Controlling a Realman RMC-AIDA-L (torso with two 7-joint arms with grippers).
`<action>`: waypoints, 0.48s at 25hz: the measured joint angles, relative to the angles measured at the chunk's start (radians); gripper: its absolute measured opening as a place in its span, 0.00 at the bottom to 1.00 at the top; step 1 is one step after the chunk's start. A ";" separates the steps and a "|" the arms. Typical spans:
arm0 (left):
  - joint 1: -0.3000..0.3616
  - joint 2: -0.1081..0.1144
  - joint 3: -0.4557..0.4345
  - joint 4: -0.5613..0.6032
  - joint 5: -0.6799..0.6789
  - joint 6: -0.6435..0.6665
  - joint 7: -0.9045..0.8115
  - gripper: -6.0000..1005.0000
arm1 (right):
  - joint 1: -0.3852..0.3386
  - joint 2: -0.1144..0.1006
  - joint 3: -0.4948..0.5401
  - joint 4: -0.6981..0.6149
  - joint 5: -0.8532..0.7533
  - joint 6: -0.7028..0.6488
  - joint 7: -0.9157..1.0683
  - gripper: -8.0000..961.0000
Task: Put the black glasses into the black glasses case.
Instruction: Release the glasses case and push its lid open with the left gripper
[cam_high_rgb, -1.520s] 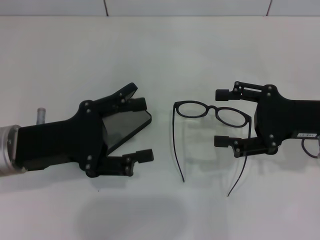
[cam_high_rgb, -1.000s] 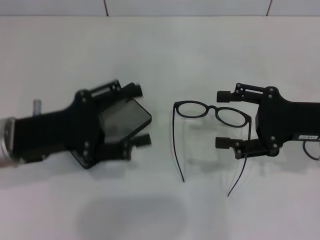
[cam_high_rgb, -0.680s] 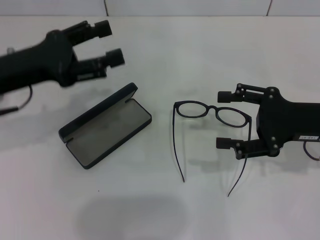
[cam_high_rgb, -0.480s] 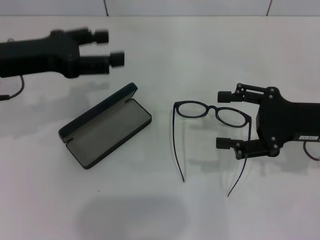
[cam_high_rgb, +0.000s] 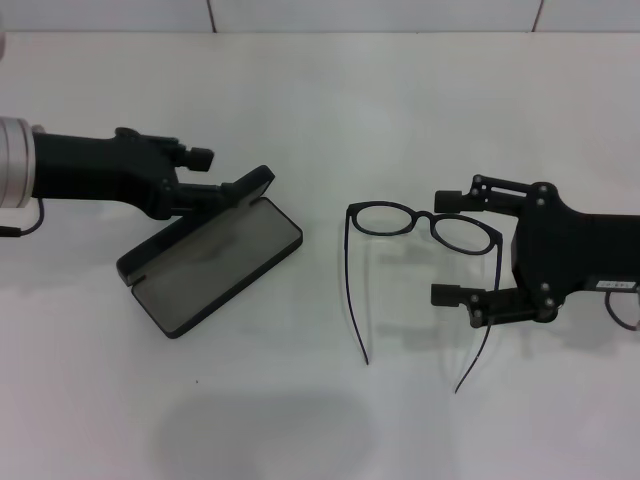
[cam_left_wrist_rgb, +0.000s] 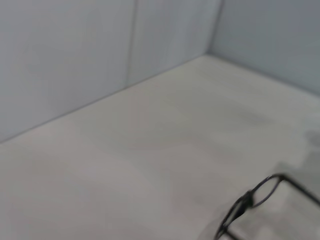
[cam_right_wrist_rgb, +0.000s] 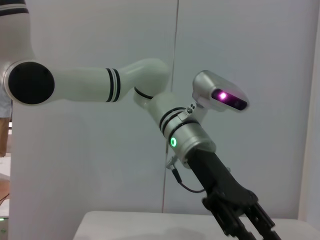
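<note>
- While the black glasses case (cam_high_rgb: 208, 262) lies open left of centre, the left gripper (cam_high_rgb: 205, 180) moves above its lid, its fingers apart.
- Right of centre, the right gripper (cam_high_rgb: 449, 246), fingers apart, hovers well above the unfolded black glasses (cam_high_rgb: 425, 222), apparently readying a grasp.

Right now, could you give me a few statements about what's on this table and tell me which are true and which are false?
1. The black glasses case lies open, its grey lining showing. True.
2. The black glasses are already inside the case. False: they lie on the table, beside the case and apart from it.
3. The right gripper is open, high above one lens of the glasses. True.
4. The glasses are folded shut. False: both temple arms are spread out.
5. The left gripper is holding the glasses. False: it is above the case's raised lid, away from the glasses.
</note>
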 joint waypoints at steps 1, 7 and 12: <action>0.001 0.000 0.001 0.000 0.016 -0.011 -0.001 0.77 | 0.000 0.001 0.000 0.000 -0.004 0.000 -0.001 0.89; 0.003 -0.002 0.031 -0.012 0.084 -0.070 -0.008 0.63 | 0.006 0.005 -0.001 -0.001 -0.010 -0.002 -0.004 0.89; 0.006 -0.001 0.102 -0.011 0.136 -0.084 -0.011 0.59 | 0.002 0.006 -0.002 -0.002 -0.010 -0.006 -0.004 0.89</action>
